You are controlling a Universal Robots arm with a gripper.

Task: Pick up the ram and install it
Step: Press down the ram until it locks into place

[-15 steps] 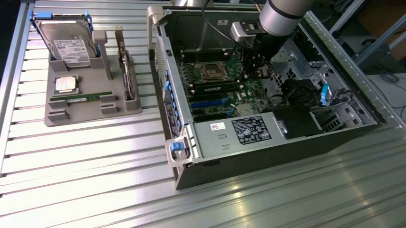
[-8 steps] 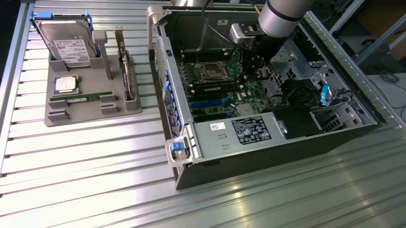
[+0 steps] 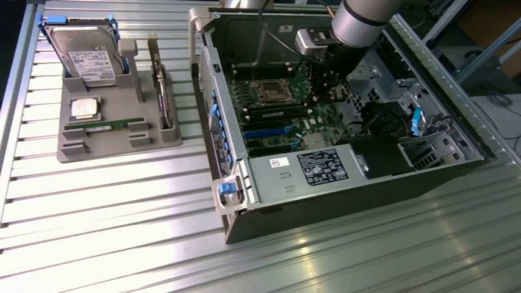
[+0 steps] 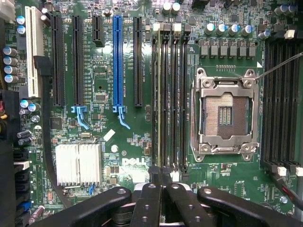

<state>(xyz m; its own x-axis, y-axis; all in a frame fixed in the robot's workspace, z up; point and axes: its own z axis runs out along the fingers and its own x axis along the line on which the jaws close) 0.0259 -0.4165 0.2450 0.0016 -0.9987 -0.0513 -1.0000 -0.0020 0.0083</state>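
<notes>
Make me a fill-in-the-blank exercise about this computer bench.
1. The CPU socket on the motherboard is ___.
2. On the tray, between the hard drive and the flat-lying ram, sits the ___.
3. The arm reaches into the open computer ___.

Missing words: empty; CPU; case.
</notes>
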